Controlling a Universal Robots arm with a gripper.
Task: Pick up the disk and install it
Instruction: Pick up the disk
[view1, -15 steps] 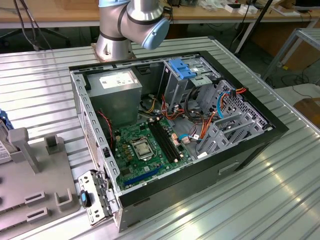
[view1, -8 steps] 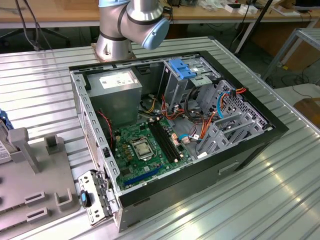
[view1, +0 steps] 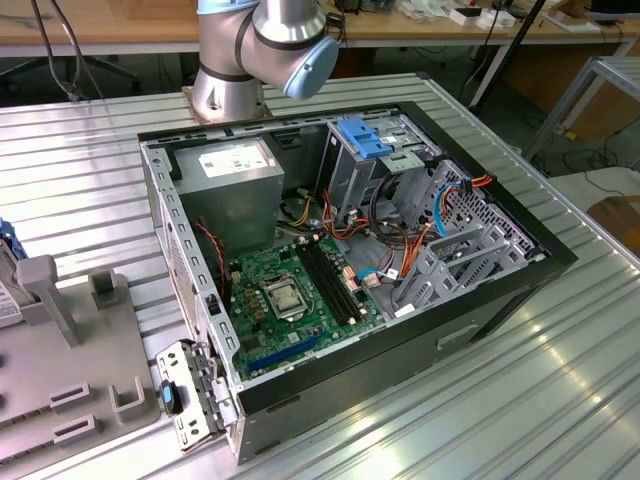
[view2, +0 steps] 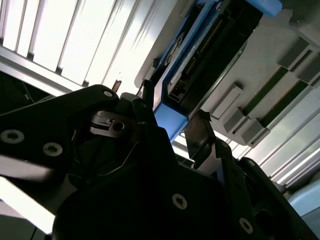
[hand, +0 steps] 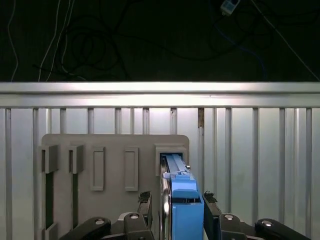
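The disk (hand: 182, 200), a flat drive in a blue plastic bracket, stands on edge in a slot of the grey holder (hand: 107, 150). In the second wrist view the disk (view2: 200, 50) shows its dark connector edge and blue frame. My gripper (hand: 176, 197) straddles it, one black finger (hand: 146, 199) on each side. The fingers press on the disk's bracket, so the gripper is closed on it. In the second wrist view the gripper (view2: 172, 117) sits at the disk's near corner.
In the exterior view an open computer case (view1: 520, 270) lies on the ribbed metal table (view1: 560, 390), with a green motherboard (view1: 290, 290), a grey power-supply box (view1: 235, 175) and a metal bay with blue tabs (view1: 365, 140). The grey holder (view1: 70, 350) sits at the exterior view's left.
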